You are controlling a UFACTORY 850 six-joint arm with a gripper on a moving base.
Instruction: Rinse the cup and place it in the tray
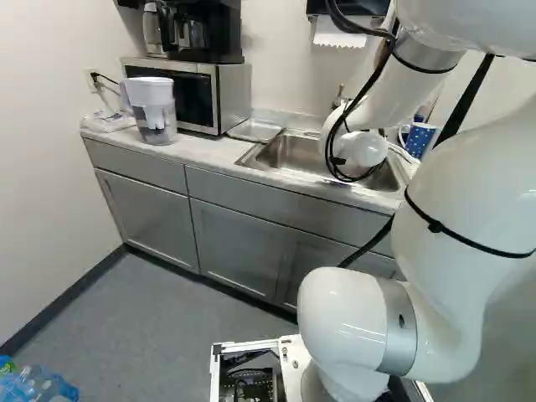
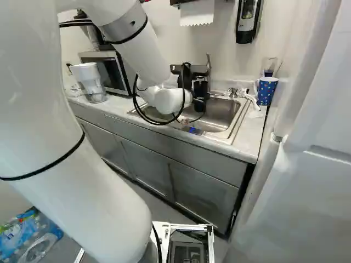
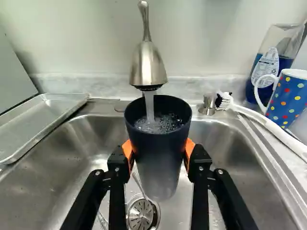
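Item, gripper: hidden behind the arm in the left base view, small and dark in the right one. In the wrist view, the two fingers are clamped on the cup from opposite sides, orange pads touching its wall.

Item, cup: upright over the basin, under the faucet; tapered, smooth, dark blue-black above, fading to smoky grey toward its base. Contents: water with bubbles, a stream falling into it. Water depth: cannot be told.

Item, slender piece: in the sink, partly covered by gripper and cup; kind unclear. Near it, a round slotted drain strainer, partly covered by the cup.

Item, tray: cut off in the wrist view; shallow, rimmed, dull metal, beside the basin.

Item, mug: cut off at the wrist view's edge; blue, multicoloured dots, white handle. Inside not visible. Behind it, a clear bottle holding blue liquid, partly hidden.

Item, brush: white handle, cut off, lying beside the basin.

Item, pitcher: white top, see-through lower wall, on the pale counter beside the microwave.
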